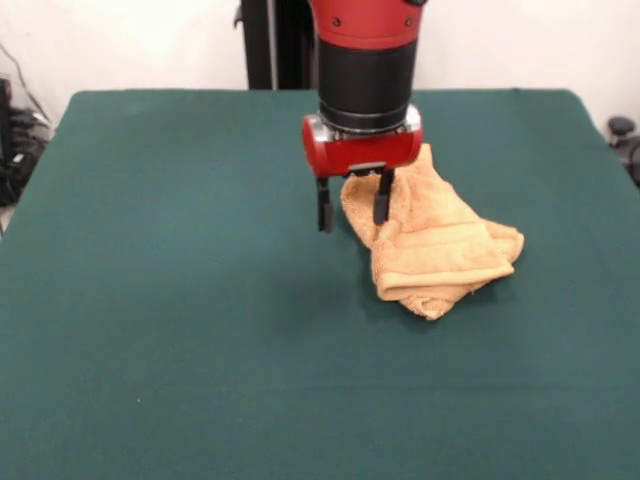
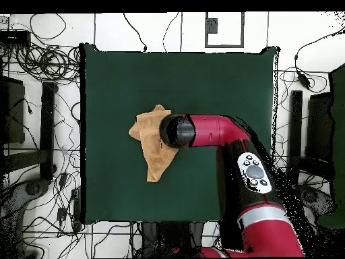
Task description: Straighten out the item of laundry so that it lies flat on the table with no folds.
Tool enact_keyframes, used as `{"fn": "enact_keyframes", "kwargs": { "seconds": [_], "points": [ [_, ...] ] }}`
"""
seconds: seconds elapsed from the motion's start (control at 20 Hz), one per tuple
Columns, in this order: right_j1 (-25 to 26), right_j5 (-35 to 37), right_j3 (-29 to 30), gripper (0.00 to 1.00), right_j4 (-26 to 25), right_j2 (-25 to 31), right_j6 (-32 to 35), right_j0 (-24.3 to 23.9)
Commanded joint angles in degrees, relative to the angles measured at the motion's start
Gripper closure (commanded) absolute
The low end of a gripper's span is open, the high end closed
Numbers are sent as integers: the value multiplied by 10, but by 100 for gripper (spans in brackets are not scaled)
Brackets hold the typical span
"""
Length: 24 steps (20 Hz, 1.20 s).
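Partly folded towel point(image 1: 440, 250), end effector point(image 1: 353, 210) open, overhead hides its fingers

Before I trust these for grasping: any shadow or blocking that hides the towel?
Front view: the open gripper casts only a faint shadow on the table, and the towel shows evenly lit, folded over. Overhead view: the arm covers part of the towel, gripper hidden beneath.
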Motion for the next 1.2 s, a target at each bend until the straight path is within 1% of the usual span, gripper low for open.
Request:
{"fn": "enact_keyframes", "kwargs": {
  "seconds": [0.05, 0.35, 0.6, 0.7, 0.85, 1.05, 1.2],
  "points": [
    [44, -4, -24, 0, 39, 57, 62, 19],
    [51, 0, -30, 0, 50, 67, 52, 13],
    [43, 8, -31, 0, 63, 60, 59, 15],
    [40, 19, -35, 0, 71, 60, 59, 15],
    [41, 41, -38, 0, 91, 79, 46, 6],
    [45, 42, -30, 0, 115, 95, 46, 1],
    [43, 52, -33, 0, 128, 95, 54, 6]
  ]
}}
